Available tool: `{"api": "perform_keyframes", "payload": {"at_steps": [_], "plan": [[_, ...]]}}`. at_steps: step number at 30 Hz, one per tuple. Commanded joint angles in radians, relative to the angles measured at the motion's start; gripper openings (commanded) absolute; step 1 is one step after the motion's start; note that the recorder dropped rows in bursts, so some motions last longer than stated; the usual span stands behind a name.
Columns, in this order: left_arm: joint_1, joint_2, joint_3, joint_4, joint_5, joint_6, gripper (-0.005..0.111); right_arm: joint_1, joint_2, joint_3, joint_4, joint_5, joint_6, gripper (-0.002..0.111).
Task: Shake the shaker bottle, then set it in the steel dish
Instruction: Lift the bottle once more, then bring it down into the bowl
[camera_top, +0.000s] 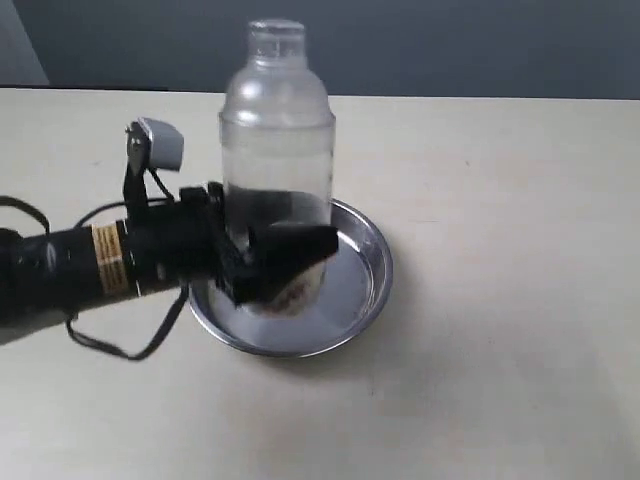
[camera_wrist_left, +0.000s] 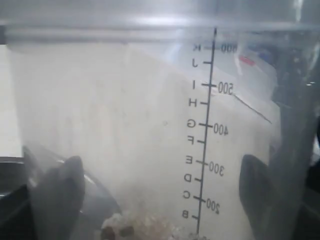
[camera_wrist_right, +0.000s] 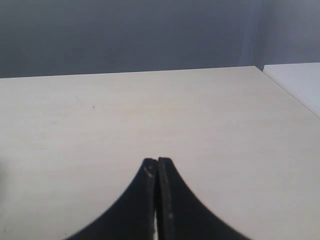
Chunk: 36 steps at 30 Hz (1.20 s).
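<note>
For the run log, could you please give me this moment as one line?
left gripper: shut on shaker bottle | bottle pose: upright above steel dish | right gripper: shut, empty

Pale beige tabletop (camera_top: 500, 200); dark grey-blue wall (camera_top: 450, 45) behind.

The shaker bottle (camera_top: 277, 150) held above the steel dish (camera_top: 368, 280) on the worktop (camera_top: 500, 340)
The bottle is held upright in the air above the dish; the left tool (camera_top: 262, 262) reaches in from the left, with a finger on either side of the bottle's lower part.
</note>
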Motion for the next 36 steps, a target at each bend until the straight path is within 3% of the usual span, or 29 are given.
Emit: {"api": "perform_keyframes", "payload": {"at_steps": [1,2,3,5,6,7,8,11,12,13,15,17,19,20,24,27,28,30,32,33,35,36], "plan": [[-0.070,-0.031,-0.042,-0.355,0.139,0.271,0.000,-0.005,-0.005,0.001,0.001,-0.013,-0.002,-0.001],[-0.002,-0.011,-0.147,-0.169,0.181,0.157,0.000,-0.005,-0.005,0.001,0.001,-0.013,-0.002,-0.001],[0.028,-0.010,-0.172,-0.078,0.155,0.047,0.000,-0.005,-0.005,0.001,0.001,-0.013,-0.002,-0.001],[0.079,-0.018,-0.179,0.184,-0.017,-0.127,0.000,-0.005,-0.005,0.001,0.001,-0.013,-0.002,-0.001],[0.064,-0.040,-0.119,0.224,-0.094,-0.095,0.001,-0.005,-0.005,0.001,0.001,-0.013,-0.002,-0.001],[0.035,-0.058,-0.076,0.157,-0.094,-0.029,0.001,-0.005,-0.005,0.001,0.001,-0.013,-0.002,-0.001],[-0.017,-0.074,-0.029,-0.030,-0.094,0.141,0.001,-0.005,-0.005,0.001,0.001,-0.013,-0.002,-0.001],[-0.050,-0.048,-0.076,-0.304,0.141,0.289,0.000,-0.005,-0.005,0.001,0.001,-0.013,-0.002,-0.001],[-0.026,-0.041,-0.123,-0.269,0.165,0.267,0.000,-0.005,-0.005,0.001,0.001,-0.013,-0.002,-0.001],[0.024,-0.058,-0.163,-0.109,0.095,0.145,0.000,-0.005,-0.005,0.001,0.001,-0.013,-0.002,-0.001],[0.074,-0.106,-0.197,0.071,0.031,0.033,0.000,-0.005,-0.005,0.001,0.001,-0.013,-0.002,-0.001],[0.060,-0.157,-0.202,0.137,0.108,-0.007,0.000,-0.005,-0.005,0.001,0.001,-0.013,-0.002,-0.001],[-0.001,-0.123,-0.143,0.078,0.299,0.002,0.000,-0.005,-0.005,0.001,0.001,-0.013,-0.002,-0.001],[-0.021,-0.081,-0.116,0.029,0.309,0.043,0.000,-0.005,-0.005,0.001,0.001,-0.013,-0.002,-0.001],[-0.028,0.070,0.008,-0.145,-0.094,0.210,0.000,-0.005,-0.005,0.001,0.001,-0.013,-0.002,-0.001],[-0.017,-0.020,-0.051,-0.170,-0.094,0.219,0.000,-0.005,-0.005,0.001,0.001,-0.013,-0.002,-0.001],[-0.017,-0.069,-0.081,-0.147,-0.076,0.225,0.000,-0.005,-0.005,0.001,0.001,-0.013,-0.002,-0.001],[-0.046,-0.116,-0.119,-0.100,0.159,0.209,0.000,-0.005,-0.005,0.001,0.001,-0.013,-0.002,-0.001],[-0.085,-0.045,-0.090,-0.187,0.223,0.229,0.000,-0.005,-0.005,0.001,0.001,-0.013,-0.002,-0.001],[-0.087,0.000,-0.056,-0.222,0.167,0.230,0.000,-0.005,-0.005,0.001,0.001,-0.013,-0.002,-0.001],[-0.075,0.102,0.005,-0.265,-0.083,0.239,0.000,-0.005,-0.005,0.001,0.001,-0.013,-0.002,-0.001],[-0.068,0.116,0.021,-0.266,-0.094,0.252,0.000,-0.005,-0.005,0.001,0.001,-0.013,-0.002,-0.001]]}}
